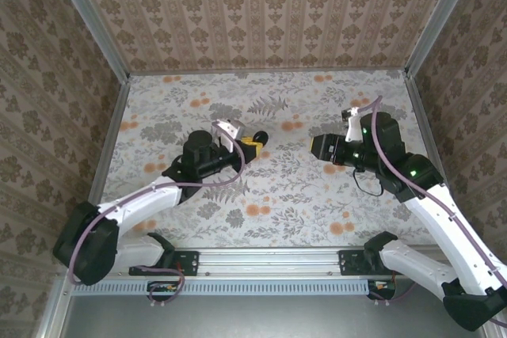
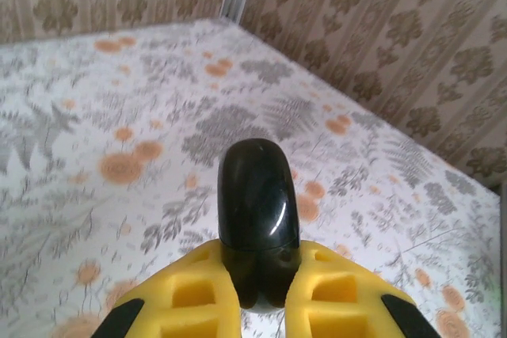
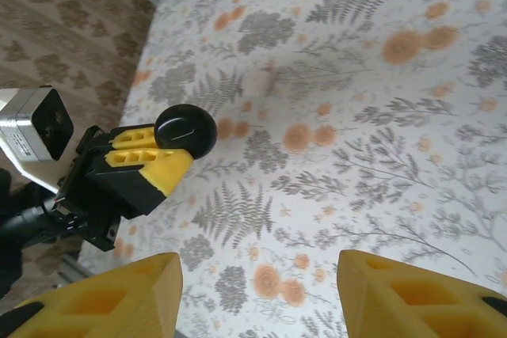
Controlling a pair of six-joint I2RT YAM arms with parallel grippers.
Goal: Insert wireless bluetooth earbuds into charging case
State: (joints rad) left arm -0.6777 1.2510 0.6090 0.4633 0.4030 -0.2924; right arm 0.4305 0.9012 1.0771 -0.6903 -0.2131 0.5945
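- Black and glossy, the charging case (image 1: 261,142) hangs over the table (image 1: 277,203) left of centre, pinched by the left gripper (image 1: 252,146). Its long axis runs rightward toward the right gripper (image 1: 314,146), which faces it from a little way off. A push from that side could lever it out of the pinch.
- Left wrist: the yellow fingers (image 2: 198,298) clamp only the near end of the case (image 2: 257,195). The long axis runs straight out ahead, rounded end leading. So smooth a shell held by so little may slip or pivot. A lid seam shows just ahead of the fingertips, a thin line, so it looks closed.
- Right wrist: the case (image 3: 186,131) appears end-on, pointing roughly at this camera. The right gripper's fingers (image 3: 119,298) stand spread with nothing between them. Closing off-centre would knock the case askew.
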